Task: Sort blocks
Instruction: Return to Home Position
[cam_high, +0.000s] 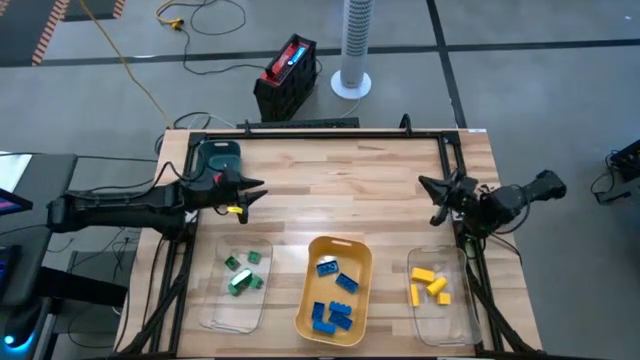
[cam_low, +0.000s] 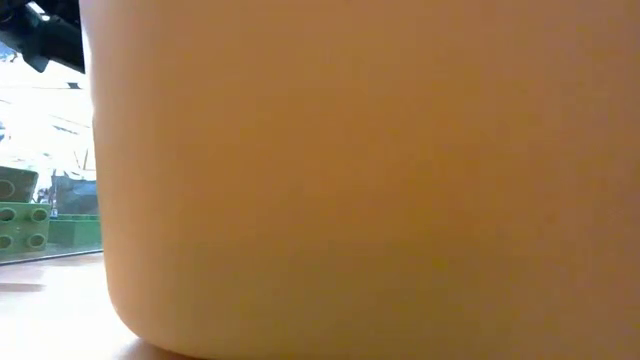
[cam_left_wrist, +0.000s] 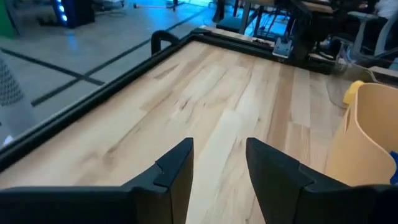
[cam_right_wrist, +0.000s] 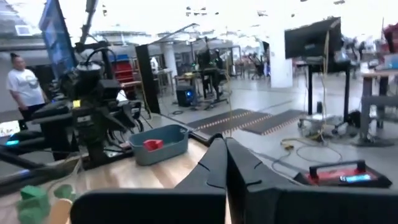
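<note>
The blocks lie sorted in trays. Green ones (cam_high: 240, 275) are in a clear tray near the left, blue ones (cam_high: 333, 295) in the yellow tray, and yellow ones (cam_high: 430, 285) in a clear tray near the right. A red block (cam_right_wrist: 152, 144) lies in the teal tray. My left gripper (cam_high: 250, 192) hovers open over bare wood beside the teal tray, its fingers (cam_left_wrist: 177, 171) apart with nothing between them. My right gripper (cam_high: 432, 198) hangs over the table's right part, shut and empty (cam_right_wrist: 225, 155). In the low view only green blocks (cam_low: 22, 225) show.
The yellow tray (cam_high: 312, 262) sits at the near middle, and its wall (cam_low: 350, 180) fills the low view. The teal tray (cam_high: 218, 158) stands at the far left corner. A black frame (cam_high: 320, 133) rims the table. Bare wood lies between the two grippers. A person (cam_right_wrist: 25, 87) stands beyond the table.
</note>
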